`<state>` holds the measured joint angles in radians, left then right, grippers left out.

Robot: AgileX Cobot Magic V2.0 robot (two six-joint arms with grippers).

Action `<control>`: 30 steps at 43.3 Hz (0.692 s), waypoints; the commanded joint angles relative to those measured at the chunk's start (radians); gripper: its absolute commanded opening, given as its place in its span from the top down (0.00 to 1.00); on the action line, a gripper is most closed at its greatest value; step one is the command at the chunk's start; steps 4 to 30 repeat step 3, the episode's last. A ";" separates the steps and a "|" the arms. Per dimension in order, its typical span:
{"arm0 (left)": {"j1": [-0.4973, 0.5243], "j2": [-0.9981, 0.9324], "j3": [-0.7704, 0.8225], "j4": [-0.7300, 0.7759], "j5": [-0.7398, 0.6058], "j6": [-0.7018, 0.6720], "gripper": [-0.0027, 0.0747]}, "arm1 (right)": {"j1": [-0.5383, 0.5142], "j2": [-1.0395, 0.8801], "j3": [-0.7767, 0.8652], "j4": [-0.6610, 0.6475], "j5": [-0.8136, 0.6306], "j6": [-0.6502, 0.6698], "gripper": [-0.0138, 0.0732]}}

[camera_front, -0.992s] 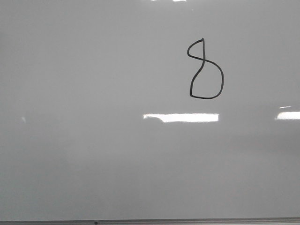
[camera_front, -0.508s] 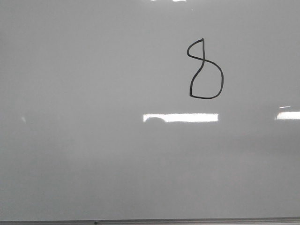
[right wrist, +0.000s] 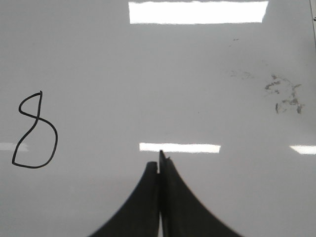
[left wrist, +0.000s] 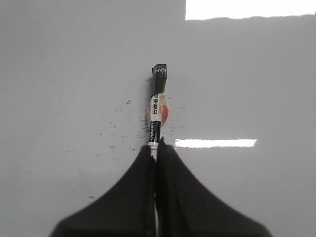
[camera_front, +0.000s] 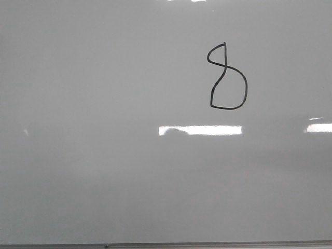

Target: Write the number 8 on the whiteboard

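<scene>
A black hand-drawn number 8 (camera_front: 227,78) stands on the whiteboard (camera_front: 104,155), right of centre in the front view; neither arm shows there. It also appears in the right wrist view as the number 8 (right wrist: 35,133) off to one side of my right gripper (right wrist: 159,165), whose jaws are pressed together with nothing between them. In the left wrist view my left gripper (left wrist: 157,147) is shut on a black-and-white marker (left wrist: 157,108) that sticks out over the whiteboard (left wrist: 59,74), its capped black end away from the fingers.
Faint dark smudges (right wrist: 284,94) mark the board in the right wrist view, and small ink specks (left wrist: 116,128) lie around the marker. The board's thin grey bottom edge (camera_front: 166,245) runs along the front view. Bright light reflections (camera_front: 199,130) cross the surface.
</scene>
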<state>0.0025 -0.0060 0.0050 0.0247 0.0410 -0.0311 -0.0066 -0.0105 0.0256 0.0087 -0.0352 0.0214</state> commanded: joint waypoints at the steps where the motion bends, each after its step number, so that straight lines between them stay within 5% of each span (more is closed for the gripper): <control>1: -0.008 -0.012 0.016 -0.009 -0.088 0.000 0.99 | 0.001 -0.018 -0.002 0.000 -0.078 0.001 0.96; 30: -0.008 -0.012 0.016 -0.009 -0.088 0.000 0.99 | 0.001 -0.018 -0.002 0.000 -0.078 0.001 0.96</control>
